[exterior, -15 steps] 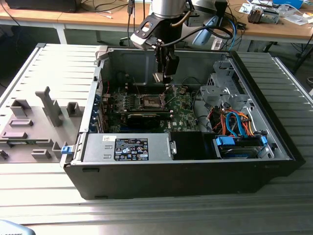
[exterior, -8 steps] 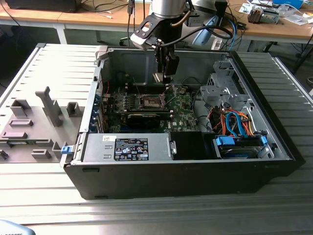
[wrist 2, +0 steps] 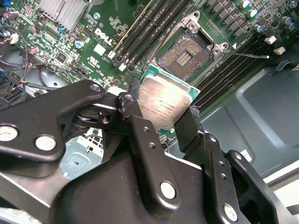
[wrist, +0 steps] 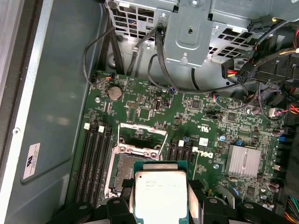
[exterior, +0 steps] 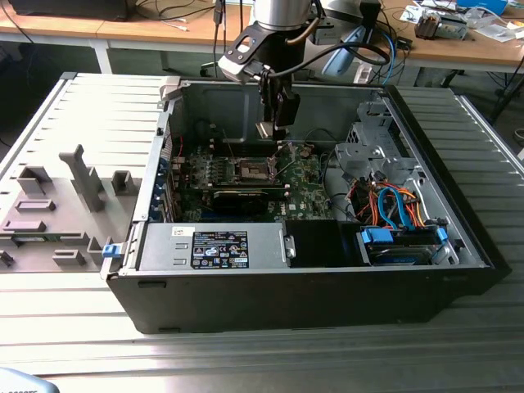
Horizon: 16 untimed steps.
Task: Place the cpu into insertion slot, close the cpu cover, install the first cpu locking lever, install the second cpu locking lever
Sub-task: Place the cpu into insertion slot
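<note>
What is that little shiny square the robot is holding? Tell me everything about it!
The cpu is a small flat square chip. Its top is silvery-grey metal with faint print, and a thin green edge shows around it. The gripper holds it by two opposite sides, pinched between black fingers; nothing else touches it. It is held in the air above the green circuit board, close to the open insertion slot, but it is not yet in the slot.

Gripper (wrist 2: 161, 112) is chunky matte-black link bars (wrist 2: 145, 151) dotted with silver screws (wrist 2: 168, 189); silver arm (exterior: 282, 12) above it, black cable (exterior: 364, 54) looping alongside.
</note>
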Available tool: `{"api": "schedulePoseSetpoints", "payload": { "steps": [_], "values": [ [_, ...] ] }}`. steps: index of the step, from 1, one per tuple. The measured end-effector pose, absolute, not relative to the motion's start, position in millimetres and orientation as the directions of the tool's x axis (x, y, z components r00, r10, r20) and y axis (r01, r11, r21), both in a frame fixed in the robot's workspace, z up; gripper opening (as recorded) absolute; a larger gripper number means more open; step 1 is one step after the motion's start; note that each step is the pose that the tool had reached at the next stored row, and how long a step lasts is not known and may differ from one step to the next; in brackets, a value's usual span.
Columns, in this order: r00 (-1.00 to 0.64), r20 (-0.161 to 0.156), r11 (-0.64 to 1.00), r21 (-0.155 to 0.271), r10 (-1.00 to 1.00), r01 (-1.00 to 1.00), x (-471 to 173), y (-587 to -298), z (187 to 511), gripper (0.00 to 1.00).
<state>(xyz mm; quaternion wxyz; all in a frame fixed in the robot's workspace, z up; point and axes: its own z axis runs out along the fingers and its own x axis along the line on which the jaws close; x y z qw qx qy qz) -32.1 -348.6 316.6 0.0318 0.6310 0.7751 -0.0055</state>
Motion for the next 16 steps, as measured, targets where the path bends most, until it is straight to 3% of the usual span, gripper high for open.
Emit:
{"api": "schedulePoseSetpoints", "payload": {
  "steps": [16],
  "values": [
    [-0.198, -0.061, 0.2, 0.031, 0.978, 0.979, -32.1, -348.6, 316.5, 0.55]
  ]
}}
